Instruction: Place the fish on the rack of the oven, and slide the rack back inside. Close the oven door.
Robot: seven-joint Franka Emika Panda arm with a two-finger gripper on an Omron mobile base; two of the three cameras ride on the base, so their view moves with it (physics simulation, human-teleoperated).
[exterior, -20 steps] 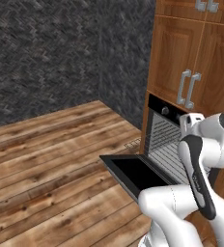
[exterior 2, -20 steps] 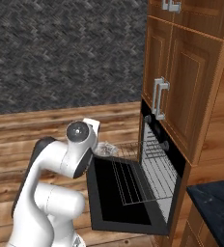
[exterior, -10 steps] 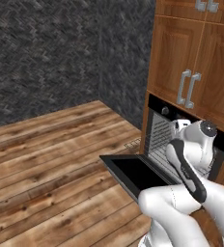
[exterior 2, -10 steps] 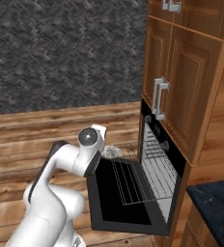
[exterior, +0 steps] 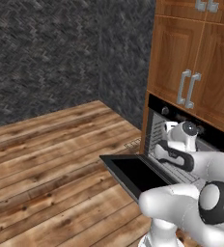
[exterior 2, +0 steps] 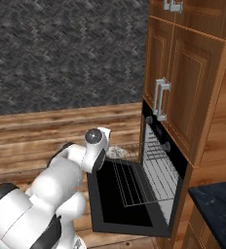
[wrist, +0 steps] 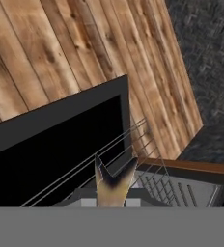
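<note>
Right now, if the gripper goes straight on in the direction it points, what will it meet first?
Probably the thin silver wire rack, pulled out over the open black oven door. The gripper, holding the small pale grey-tan fish, looks down along it. How far the wires lie below is unclear.

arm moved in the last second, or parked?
Yes. In the left base view the arm has dropped and reached forward toward the oven: its wrist sat level with the top of the oven, now it hangs over the open oven door.

a kitchen: black wall oven (exterior 2: 164, 160) set in brown wooden cabinets (exterior 2: 183, 82), plank floor (exterior: 46, 164)
</note>
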